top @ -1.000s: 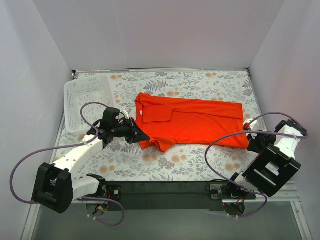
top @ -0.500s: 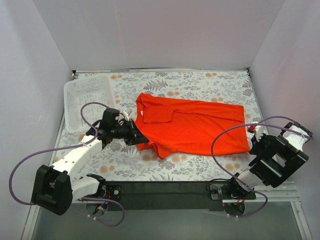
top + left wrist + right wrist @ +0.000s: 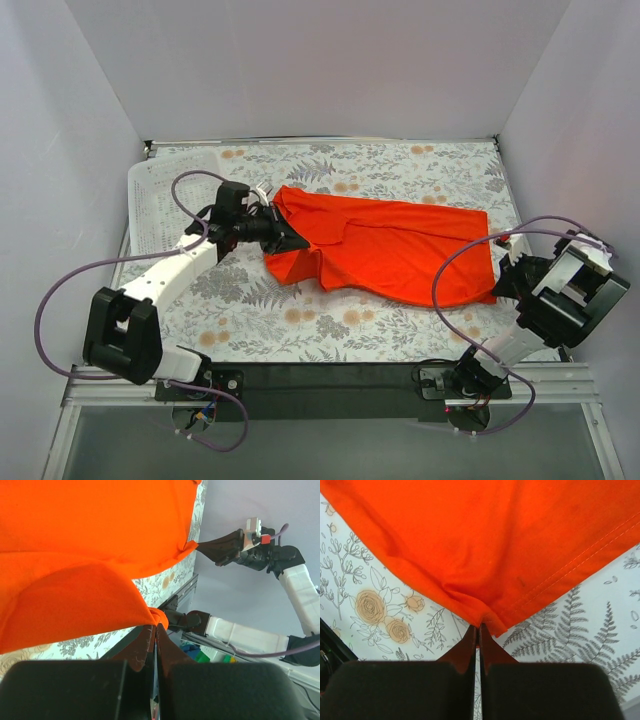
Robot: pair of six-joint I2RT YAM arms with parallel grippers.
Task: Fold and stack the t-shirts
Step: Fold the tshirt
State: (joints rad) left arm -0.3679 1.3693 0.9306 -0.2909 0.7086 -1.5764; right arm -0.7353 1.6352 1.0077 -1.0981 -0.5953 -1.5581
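One bright orange-red t-shirt (image 3: 400, 250) hangs stretched between my two grippers over the floral table. My left gripper (image 3: 296, 240) is shut on a bunched bit of the shirt's left edge (image 3: 159, 616) and holds it lifted, with a loose flap drooping below. My right gripper (image 3: 499, 282) is shut on the shirt's near right corner at the hem (image 3: 487, 622). In the left wrist view the shirt (image 3: 90, 540) fills the upper left and my right gripper (image 3: 200, 547) shows pinching the far corner. In the right wrist view the shirt (image 3: 485, 535) spreads above my right gripper (image 3: 478, 626).
A white perforated basket (image 3: 165, 200) stands at the far left of the table, just behind my left arm. The floral tablecloth (image 3: 330, 320) shows in front of the shirt. White walls close in the back and both sides.
My left gripper has lifted the shirt's left edge and carried it back and a little right. The shirt's near edge has risen off the table. My right gripper has lowered its corner slightly.
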